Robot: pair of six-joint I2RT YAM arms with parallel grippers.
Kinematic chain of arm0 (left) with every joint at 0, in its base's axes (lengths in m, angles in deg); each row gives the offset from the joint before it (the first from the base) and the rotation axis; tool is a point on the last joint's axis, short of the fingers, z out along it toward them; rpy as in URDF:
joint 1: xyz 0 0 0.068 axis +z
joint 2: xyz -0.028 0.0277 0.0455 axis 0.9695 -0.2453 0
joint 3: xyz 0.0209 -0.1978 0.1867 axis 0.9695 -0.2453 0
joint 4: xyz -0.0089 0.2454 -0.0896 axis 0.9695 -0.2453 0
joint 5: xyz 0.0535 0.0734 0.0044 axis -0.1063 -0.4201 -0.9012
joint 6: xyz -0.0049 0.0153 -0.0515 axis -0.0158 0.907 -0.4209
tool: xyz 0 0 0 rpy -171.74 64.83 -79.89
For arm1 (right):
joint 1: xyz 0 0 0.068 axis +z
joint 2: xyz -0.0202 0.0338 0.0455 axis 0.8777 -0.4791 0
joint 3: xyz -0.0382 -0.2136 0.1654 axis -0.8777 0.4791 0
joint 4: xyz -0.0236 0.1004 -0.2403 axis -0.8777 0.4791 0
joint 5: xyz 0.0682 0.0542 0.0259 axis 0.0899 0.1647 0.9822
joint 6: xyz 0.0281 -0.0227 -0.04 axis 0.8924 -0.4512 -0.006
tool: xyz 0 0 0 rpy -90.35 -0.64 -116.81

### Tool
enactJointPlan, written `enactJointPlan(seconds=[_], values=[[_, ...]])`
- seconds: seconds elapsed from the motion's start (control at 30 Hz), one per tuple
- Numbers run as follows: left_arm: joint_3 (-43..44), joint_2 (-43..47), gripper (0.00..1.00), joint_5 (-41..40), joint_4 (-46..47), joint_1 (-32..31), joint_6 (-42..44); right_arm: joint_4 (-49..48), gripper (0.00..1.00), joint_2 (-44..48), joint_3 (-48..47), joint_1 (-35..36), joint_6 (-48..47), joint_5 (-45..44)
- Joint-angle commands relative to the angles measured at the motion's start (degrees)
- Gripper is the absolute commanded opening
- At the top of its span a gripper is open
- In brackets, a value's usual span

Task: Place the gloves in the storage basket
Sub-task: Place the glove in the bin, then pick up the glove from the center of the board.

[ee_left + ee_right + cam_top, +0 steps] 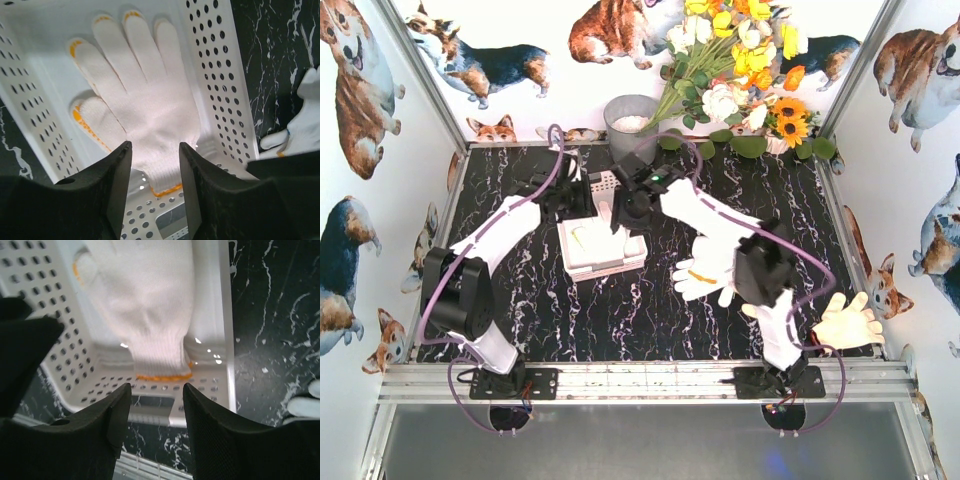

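The white perforated storage basket [603, 262] stands at mid-table. One white knit glove with orange trim [145, 100] lies flat inside it, also showing in the right wrist view [145, 295]. My left gripper [155, 150] is open and empty just above the glove's cuff, at the basket's near end [575, 198]. My right gripper [156, 390] is open and empty over the basket's end wall [155, 402], beside the left one [628, 208]. White gloves [705, 270] lie on the table right of the basket. A beige glove [848, 320] lies at the near right.
A grey metal bucket [630, 122] and a bunch of flowers [740, 60] stand at the back. The right arm's elbow [765, 265] hangs over the loose white gloves. Walls close the table on the left, right and back.
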Motion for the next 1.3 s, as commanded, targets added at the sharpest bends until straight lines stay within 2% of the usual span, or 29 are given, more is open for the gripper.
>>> enactJointPlan(seconds=[0.0, 0.13, 0.47, 0.6, 0.73, 1.1, 1.27], values=[[-1.54, -0.67, 0.34, -0.03, 1.61, -2.19, -3.13, -7.49, 0.49, 11.14, 6.38, -0.12, -0.59, -1.07], [-4.23, -1.33, 0.24, 0.00, 1.90, -3.47, -5.06, -9.40, 0.49, 18.09, 13.83, -1.43, 0.49, -1.60], [-9.87, -3.02, 0.19, -3.21, 4.01, -5.49, -6.55, -10.35, 0.49, 33.80, 29.92, -5.37, 0.59, -3.80], [-9.26, -5.16, 0.17, -8.32, 3.57, -5.49, -5.08, -10.29, 0.49, 39.16, 35.88, -5.63, 0.76, -6.28], [-8.50, -7.60, 0.15, -9.01, 4.50, -5.48, -3.81, -9.63, 0.50, 44.04, 40.81, -6.06, 1.07, -7.56], [-3.81, -11.73, 0.14, -17.28, 0.48, -4.58, 0.73, -6.48, 0.52, 56.55, 53.62, -10.92, 2.71, -7.51], [-2.25, -12.50, 0.14, -15.13, -0.06, -4.42, 1.05, -5.53, 0.52, 60.55, 56.46, -12.45, 2.83, -7.48]])
